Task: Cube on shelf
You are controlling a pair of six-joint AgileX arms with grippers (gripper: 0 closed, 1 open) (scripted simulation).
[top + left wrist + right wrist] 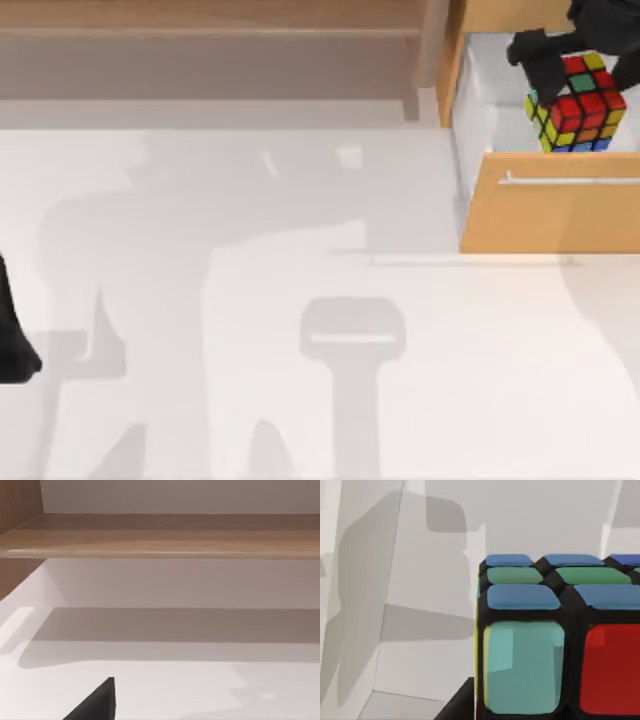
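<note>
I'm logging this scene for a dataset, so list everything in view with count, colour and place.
Rubik's-style puzzle cube: one, red, yellow, green and blue stickers on black, over the open drawer at the top view's upper right, at the right gripper.
Long wooden shelf: one, light brown, along the table's far edge.
Drawer cabinet with metal bar handle: one, orange-tan, right side, drawer pulled open.
Table: one, white.
Right gripper: black, on the cube.
Left arm: black, parked at the left edge.
</note>
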